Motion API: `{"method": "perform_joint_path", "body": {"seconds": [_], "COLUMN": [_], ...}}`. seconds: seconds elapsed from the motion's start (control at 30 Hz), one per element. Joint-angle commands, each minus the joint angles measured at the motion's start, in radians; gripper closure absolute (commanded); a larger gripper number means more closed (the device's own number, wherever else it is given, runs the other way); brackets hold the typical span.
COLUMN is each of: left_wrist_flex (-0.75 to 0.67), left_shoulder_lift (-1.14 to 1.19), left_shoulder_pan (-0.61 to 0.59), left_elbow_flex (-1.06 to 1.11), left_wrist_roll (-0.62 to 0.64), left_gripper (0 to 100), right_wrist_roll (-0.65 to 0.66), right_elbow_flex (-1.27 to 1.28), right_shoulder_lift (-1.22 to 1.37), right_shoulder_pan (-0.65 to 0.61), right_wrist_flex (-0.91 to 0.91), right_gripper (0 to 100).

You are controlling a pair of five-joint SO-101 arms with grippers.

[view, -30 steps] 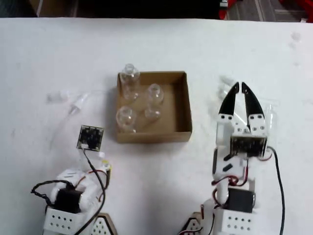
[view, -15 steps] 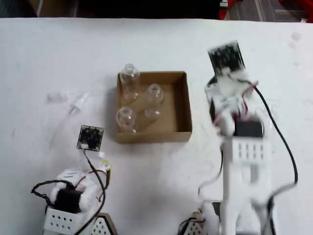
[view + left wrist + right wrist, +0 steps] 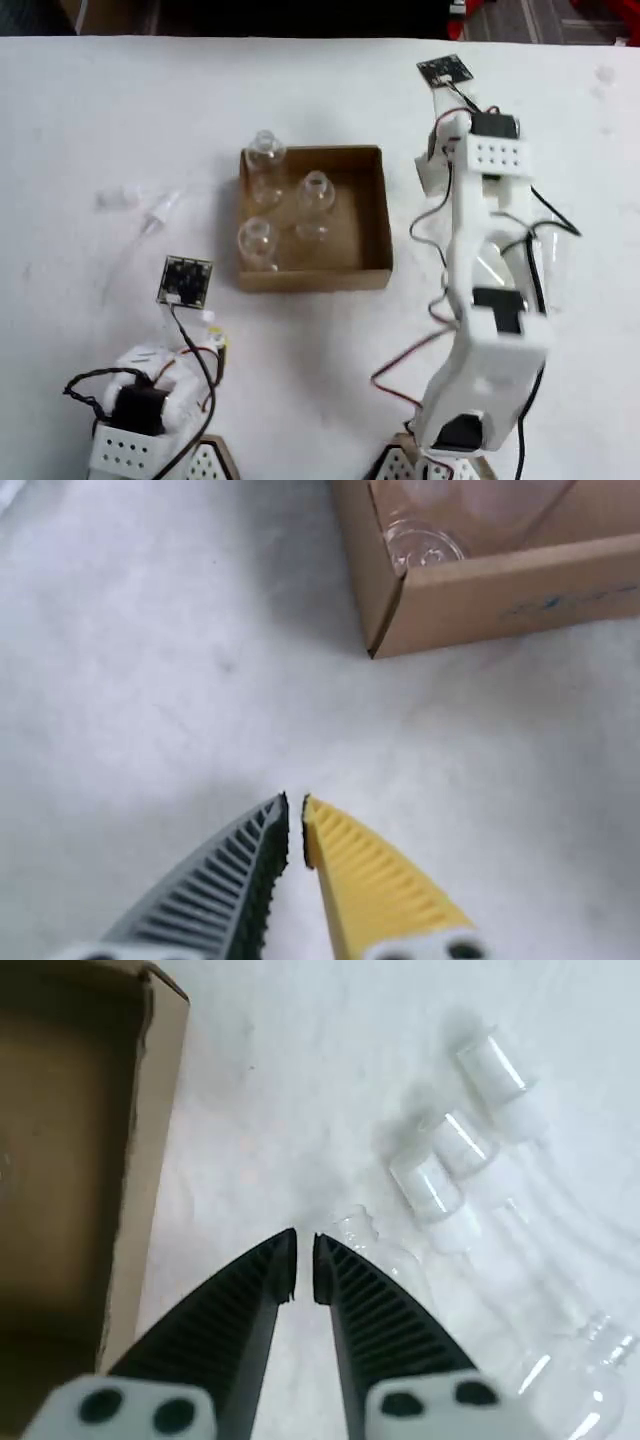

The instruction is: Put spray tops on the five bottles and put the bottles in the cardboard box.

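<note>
From above, an open brown cardboard box (image 3: 355,225) on the white table (image 3: 100,100) holds clear round bottles (image 3: 315,192). Loose white spray tops (image 3: 150,208) lie left of the box. The white right arm (image 3: 490,300) stretches along the box's right side.

At the left wrist, the grey-and-yellow left gripper (image 3: 295,830) is pinched together, empty, over bare table near a box corner.

At the right wrist, the black right gripper (image 3: 304,1260) is closed to a slit, grasping nothing, beside the box. Just past it lie an uncapped clear bottle (image 3: 385,1250) and three more spray tops.
</note>
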Motion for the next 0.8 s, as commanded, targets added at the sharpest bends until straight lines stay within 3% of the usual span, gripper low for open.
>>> {"method": "perform_joint_path", "body": {"seconds": [0.0,0.17,0.37,0.77], "left_wrist_flex": [0.006,0.006,0.006,0.006], "left_shoulder_lift": [-0.008,-0.008,-0.008,-0.008], "left_shoulder_pan": [0.013,0.013,0.013,0.013], "left_elbow_flex": [0.0,0.0,0.0,0.0], "left_wrist_roll": [0.014,0.014,0.014,0.014], "left_gripper": [97,97,97,97], "right_wrist_roll": [0.023,0.023,0.028,0.213], "right_elbow_flex": [-0.247,-0.534,-0.772,-0.684], "right_shoulder_lift": [0.15,0.331,0.463,0.456], "right_shoulder_pan": [0.015,0.018,0.042,0.033], "right_wrist_flex": [0.12,0.254,0.352,0.355], "right_gripper": [95.4,87.2,87.0,86.8]}}
